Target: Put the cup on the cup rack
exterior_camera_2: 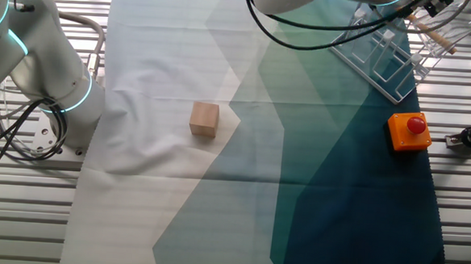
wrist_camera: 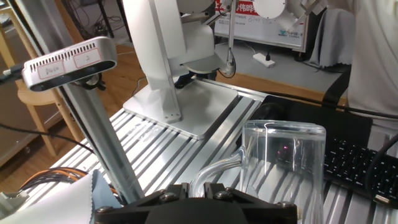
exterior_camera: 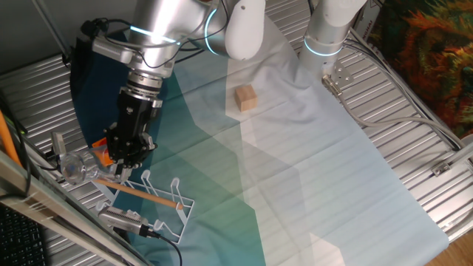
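Covering the slatted metal table [exterior_camera_2: 214, 236], a teal-white cloth [exterior_camera_2: 240, 189] lies; gripper [exterior_camera: 127, 157] grip unclear.

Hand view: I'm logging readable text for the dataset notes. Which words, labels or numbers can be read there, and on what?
White poster, red Chinese characters and small print: too blurred to read.
Labels on the grey camera bar: too small to read.
The cup carries no text.

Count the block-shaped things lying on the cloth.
2. A tan wooden cube sits alone on the pale part of the cloth. An orange block with a red button sits on the dark part, near the cup rack. The arm may hide others.
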`<action>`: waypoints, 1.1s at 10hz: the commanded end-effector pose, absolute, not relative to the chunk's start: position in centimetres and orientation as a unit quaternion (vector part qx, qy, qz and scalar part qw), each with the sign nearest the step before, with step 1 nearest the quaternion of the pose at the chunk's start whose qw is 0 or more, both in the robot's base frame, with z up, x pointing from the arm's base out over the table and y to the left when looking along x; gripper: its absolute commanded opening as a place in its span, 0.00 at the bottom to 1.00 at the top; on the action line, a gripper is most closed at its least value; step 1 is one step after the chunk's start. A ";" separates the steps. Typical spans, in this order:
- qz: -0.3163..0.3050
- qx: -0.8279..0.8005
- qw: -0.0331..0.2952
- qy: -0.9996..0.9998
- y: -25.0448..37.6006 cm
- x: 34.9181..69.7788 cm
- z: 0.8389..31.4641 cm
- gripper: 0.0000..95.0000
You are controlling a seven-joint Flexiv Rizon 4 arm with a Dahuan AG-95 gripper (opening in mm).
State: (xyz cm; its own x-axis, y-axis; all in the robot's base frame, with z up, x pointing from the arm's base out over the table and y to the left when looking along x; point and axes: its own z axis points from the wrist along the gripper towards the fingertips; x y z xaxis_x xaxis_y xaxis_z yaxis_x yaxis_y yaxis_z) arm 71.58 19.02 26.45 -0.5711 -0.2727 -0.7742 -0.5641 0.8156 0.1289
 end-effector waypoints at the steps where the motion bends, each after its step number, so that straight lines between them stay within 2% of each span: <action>1: 0.184 -0.241 0.403 0.864 18.8 71.4 26.1 0.00; 11: 0.186 -0.243 0.419 0.855 19.0 71.4 25.2 0.00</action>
State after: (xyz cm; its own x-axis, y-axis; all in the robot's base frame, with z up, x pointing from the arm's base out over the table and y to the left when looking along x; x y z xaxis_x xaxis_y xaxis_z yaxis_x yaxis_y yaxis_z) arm 71.38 19.07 25.15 -0.5291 -0.2581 -0.8083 -0.5753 0.8094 0.1181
